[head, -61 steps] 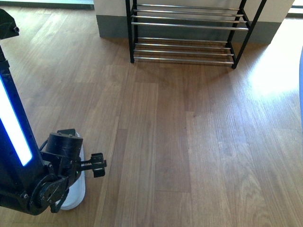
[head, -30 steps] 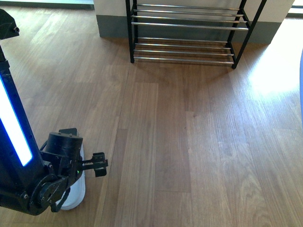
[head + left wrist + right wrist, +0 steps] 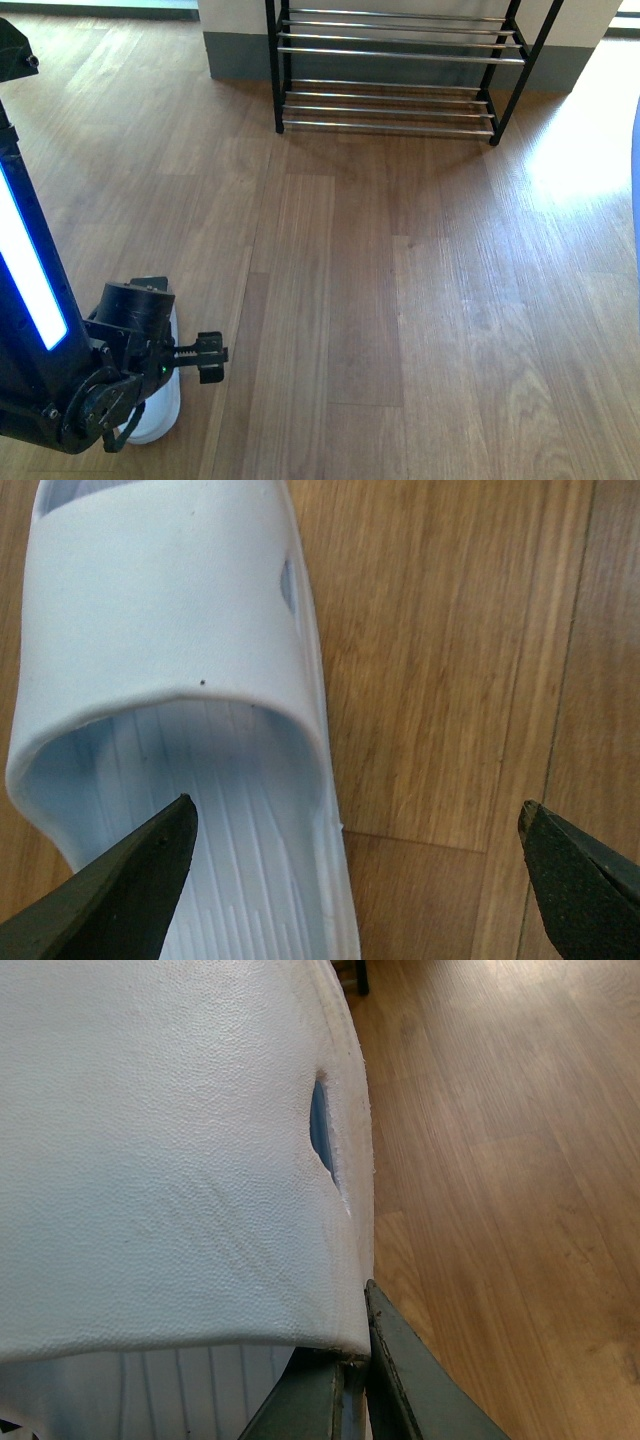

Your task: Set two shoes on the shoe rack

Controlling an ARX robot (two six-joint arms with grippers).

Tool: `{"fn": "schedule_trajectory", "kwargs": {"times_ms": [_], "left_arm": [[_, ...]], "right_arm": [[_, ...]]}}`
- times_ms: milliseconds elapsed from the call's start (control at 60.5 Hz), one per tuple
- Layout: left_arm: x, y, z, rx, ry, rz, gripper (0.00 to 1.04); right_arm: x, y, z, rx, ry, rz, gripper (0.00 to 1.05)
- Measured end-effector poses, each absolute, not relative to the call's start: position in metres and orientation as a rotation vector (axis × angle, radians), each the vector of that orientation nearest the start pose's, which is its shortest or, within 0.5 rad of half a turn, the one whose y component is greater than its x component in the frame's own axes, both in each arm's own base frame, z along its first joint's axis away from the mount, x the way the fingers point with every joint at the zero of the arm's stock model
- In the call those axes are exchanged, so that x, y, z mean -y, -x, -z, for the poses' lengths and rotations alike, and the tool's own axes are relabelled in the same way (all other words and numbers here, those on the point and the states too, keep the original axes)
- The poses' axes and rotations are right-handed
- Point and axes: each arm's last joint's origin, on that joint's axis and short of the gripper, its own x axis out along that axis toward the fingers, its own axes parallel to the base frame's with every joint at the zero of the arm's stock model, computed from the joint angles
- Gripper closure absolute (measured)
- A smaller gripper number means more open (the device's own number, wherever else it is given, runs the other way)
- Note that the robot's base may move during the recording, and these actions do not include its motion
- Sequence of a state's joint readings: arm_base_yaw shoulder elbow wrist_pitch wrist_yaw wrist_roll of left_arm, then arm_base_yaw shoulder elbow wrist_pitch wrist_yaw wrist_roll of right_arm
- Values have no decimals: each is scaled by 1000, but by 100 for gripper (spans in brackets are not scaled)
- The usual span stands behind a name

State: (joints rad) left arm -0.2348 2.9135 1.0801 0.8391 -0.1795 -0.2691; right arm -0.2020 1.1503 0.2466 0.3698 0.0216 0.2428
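One pale-blue slide [image 3: 160, 408] lies on the wood floor at the near left, mostly hidden under my left arm. My left gripper [image 3: 206, 357] hangs open just above it. In the left wrist view the slide [image 3: 170, 620] lies strap up, with one fingertip [image 3: 140, 880] over its footbed and the other over bare floor. My right gripper [image 3: 345, 1365] is shut on the strap edge of a second pale-blue slide [image 3: 150, 1160], which fills most of that view. The shoe rack [image 3: 390, 52] stands at the far wall, its silver bars bare. No grey sneakers are in view.
A grey-based white wall pillar [image 3: 235, 40] stands behind the rack. Open wood floor [image 3: 400, 280] stretches between me and the rack. A bright sun patch [image 3: 580, 150] lies at the far right.
My left gripper has barely moved over the slide on the floor. Nothing else has visibly moved.
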Motion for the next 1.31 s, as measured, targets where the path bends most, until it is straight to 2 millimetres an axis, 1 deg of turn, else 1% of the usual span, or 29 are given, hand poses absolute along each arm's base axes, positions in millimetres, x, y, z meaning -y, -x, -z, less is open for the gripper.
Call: {"fn": "schedule_trajectory", "kwargs": {"times_ms": [479,727,777,859,876,909,958,991,1107,1305], "left_arm": [[70,-315,170,-982,15,-77,9],[71,-320,167,-926,49,-64,9],[70,-318,166,-927,49,-65,9],[62,-309,149,-949,59,-49,9],[60,-305,141,-952,58,-49,9],[58,-303,134,-952,55,-56,9],[56,-303,125,-942,57,-64,9],[54,-307,118,-923,60,-69,9],[52,-313,111,-893,67,-77,9],[53,-310,112,-902,63,-67,9]], "right_arm": [[40,-190,-140,-504,-284,282,103],[40,-190,-140,-504,-284,282,103],[40,-190,-140,-504,-284,282,103],[40,-190,-140,-504,-284,282,103],[40,-190,-140,-504,-285,283,103],[40,-190,-140,-504,-285,283,103],[40,-190,-140,-504,-284,282,103],[40,-190,-140,-504,-284,282,103],[40,-190,-140,-504,-285,282,103],[40,-190,-140,-504,-284,282,103]]}}
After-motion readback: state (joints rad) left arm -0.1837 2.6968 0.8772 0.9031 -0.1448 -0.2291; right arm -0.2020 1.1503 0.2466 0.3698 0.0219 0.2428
